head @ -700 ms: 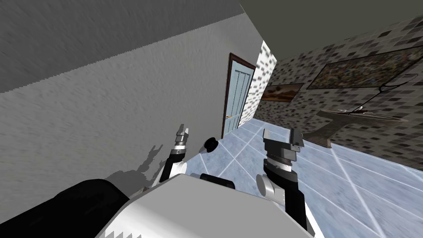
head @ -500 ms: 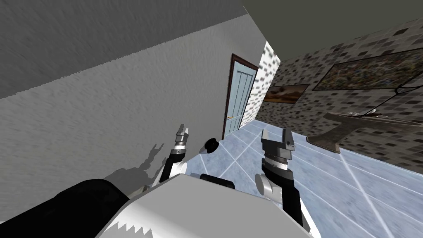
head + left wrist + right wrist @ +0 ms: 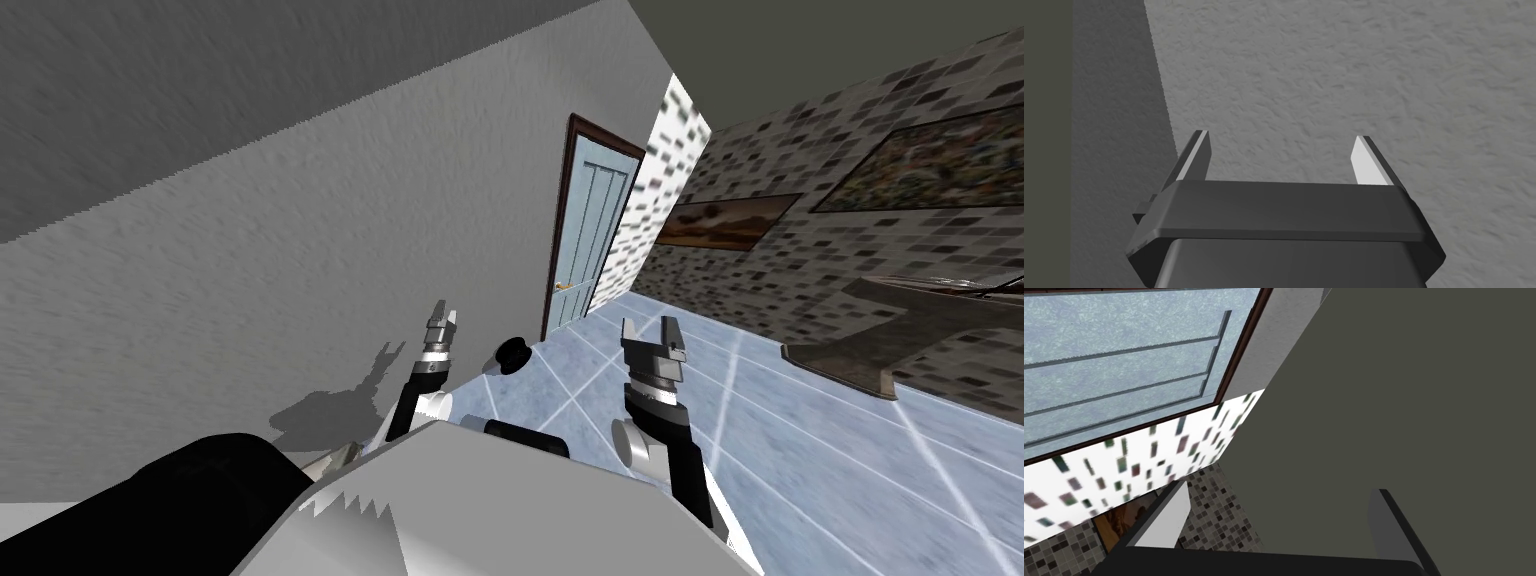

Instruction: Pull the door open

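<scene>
A pale blue panelled door (image 3: 592, 240) in a dark brown frame stands shut far ahead, set in the grey wall on my left. It carries a small gold handle (image 3: 562, 287) low on its near edge. The right wrist view looks at the upper part of that door (image 3: 1114, 363) from a distance. My right gripper (image 3: 651, 333) is open and empty, raised ahead of my chest, well short of the door. My left gripper (image 3: 441, 317) is open too, held close to the grey wall (image 3: 1334, 80).
A grey textured wall (image 3: 300, 230) runs along my left up to the door. Pale blue floor tiles (image 3: 800, 440) stretch ahead. A dark table on a pedestal (image 3: 900, 320) juts from the mosaic wall at right, with framed pictures (image 3: 730, 220) above. A small black knob (image 3: 514, 352) sits low by the wall.
My view has swung: the door, the table and the pictures all slid right in the head view. The right gripper now shows narrower and a little more to the left. The left arm looks unmoved.
</scene>
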Controlling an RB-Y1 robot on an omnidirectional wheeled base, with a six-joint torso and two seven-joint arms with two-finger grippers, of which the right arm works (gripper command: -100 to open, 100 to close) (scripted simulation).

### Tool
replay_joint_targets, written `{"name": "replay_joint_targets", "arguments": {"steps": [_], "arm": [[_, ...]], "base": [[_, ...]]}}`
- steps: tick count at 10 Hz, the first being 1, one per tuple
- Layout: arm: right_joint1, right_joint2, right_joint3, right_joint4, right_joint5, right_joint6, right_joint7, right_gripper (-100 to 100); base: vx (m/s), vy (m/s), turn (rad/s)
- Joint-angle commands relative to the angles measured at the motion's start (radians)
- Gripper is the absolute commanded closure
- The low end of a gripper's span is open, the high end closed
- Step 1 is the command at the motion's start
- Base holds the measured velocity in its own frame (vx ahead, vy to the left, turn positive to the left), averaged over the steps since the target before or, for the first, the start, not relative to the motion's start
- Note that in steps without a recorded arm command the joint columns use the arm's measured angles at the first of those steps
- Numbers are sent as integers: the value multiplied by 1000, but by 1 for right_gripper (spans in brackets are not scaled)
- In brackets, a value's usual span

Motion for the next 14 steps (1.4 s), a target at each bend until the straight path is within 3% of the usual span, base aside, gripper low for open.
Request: {"name": "replay_joint_targets", "arguments": {"steps": [1, 14], "arm": [[-15, -10, 3, 35, -9, -2, 1, -100], [-98, -71, 43, 293, -68, -39, 7, -100]], "base": [[103, -63, 124], [83, -79, 106]]}}
